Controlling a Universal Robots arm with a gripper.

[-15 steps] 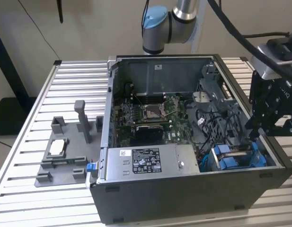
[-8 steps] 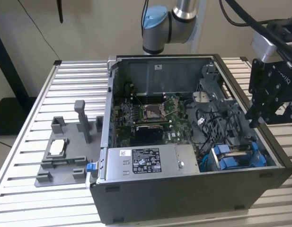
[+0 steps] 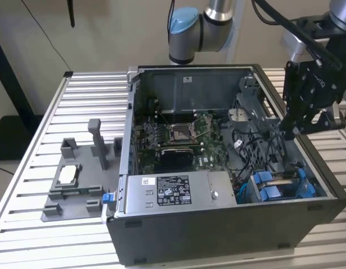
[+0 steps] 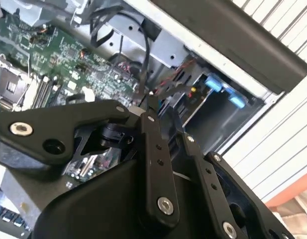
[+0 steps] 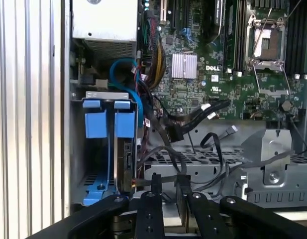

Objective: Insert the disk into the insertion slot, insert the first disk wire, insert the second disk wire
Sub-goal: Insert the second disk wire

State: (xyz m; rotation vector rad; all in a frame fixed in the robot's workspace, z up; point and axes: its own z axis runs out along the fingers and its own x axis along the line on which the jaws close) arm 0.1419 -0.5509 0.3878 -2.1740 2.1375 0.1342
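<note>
End effector point(image 3: 290, 133) hovers over cables point(image 5: 174, 132) nr disk point(image 5: 126, 159), seated in insertion slot point(image 5: 101, 94); grip state: part open.

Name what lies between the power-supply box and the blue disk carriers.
In the first wrist view, a looped blue cable lies between the power-supply box and the blue disk carriers.

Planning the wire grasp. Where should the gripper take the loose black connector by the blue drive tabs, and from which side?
Probably the blocky plug body of the black connector, not its thin cable: it looks like the one rigid, flat-sided part. Come in through the open side of the case; blue carrier tabs and loose cables crowd its flanks.
</note>
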